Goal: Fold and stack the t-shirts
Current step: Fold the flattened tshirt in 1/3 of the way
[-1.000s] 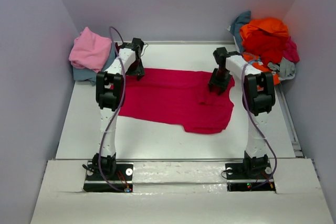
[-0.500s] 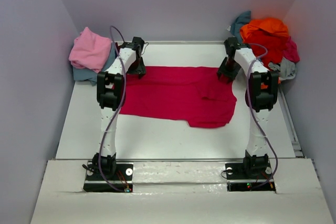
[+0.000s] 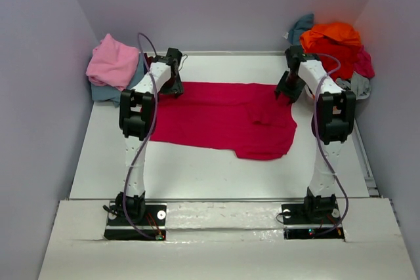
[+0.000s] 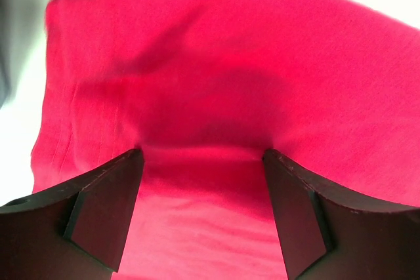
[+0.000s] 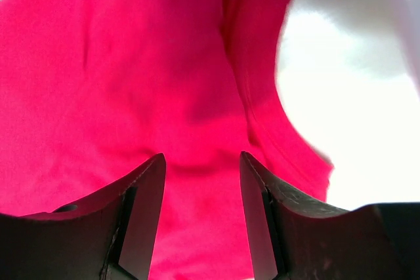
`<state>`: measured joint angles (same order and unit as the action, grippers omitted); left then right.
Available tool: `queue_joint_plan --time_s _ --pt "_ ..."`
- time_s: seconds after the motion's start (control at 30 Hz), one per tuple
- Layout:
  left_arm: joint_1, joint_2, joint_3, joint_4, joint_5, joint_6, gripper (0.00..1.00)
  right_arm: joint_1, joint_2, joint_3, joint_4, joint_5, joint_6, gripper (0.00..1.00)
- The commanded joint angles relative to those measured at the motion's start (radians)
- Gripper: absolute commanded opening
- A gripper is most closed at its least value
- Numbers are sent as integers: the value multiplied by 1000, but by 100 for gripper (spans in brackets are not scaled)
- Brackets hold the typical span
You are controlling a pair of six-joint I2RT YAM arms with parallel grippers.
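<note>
Looks like the fold is already under way: the magenta-red t-shirt lies on the table with its far side folded over, with the left gripper and right gripper both spread apart over its far corners, so next they'd probably need to pinch those corners.

**Materials and Finish**

I find the magenta-red t-shirt to be soft matt cloth, lightly creased. The table looks smooth, white and faintly glossy. Fingers of the left gripper and right gripper appear matt dark plastic.
</note>
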<state>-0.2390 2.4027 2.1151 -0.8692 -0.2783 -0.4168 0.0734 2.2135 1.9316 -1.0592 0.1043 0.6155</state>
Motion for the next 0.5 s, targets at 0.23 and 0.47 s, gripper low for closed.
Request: queue_joint_plan --time_s 0.23,0.47 --pt "-29 -270 -153 -26 -107 -54 87 101 -301 -268 34 -64 -40 55" --pt "-29 -297 -260 -30 -82 -65 87 184 -281 -364 68 -81 -27 54"
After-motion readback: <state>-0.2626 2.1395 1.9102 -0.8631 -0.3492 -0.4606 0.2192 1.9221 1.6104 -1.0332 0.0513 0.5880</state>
